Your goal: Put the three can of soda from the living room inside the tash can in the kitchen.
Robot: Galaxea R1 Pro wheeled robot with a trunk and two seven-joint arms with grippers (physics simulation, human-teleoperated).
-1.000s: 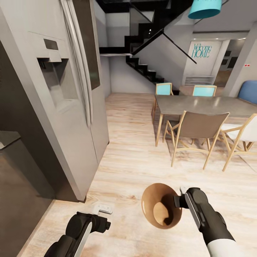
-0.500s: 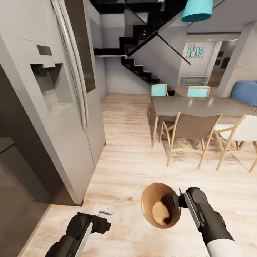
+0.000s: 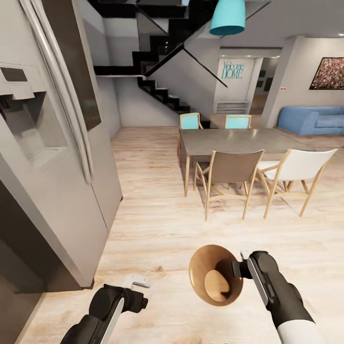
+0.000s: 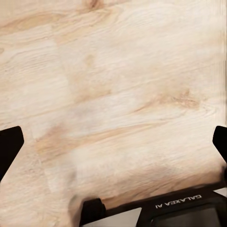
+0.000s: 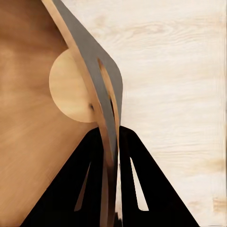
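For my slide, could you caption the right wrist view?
Right gripper clamping the trash can by its rim above the wood floor.

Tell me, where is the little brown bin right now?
The tash can is low in the head view, held by its rim in the right gripper above the wood floor, with the fridge to the left.
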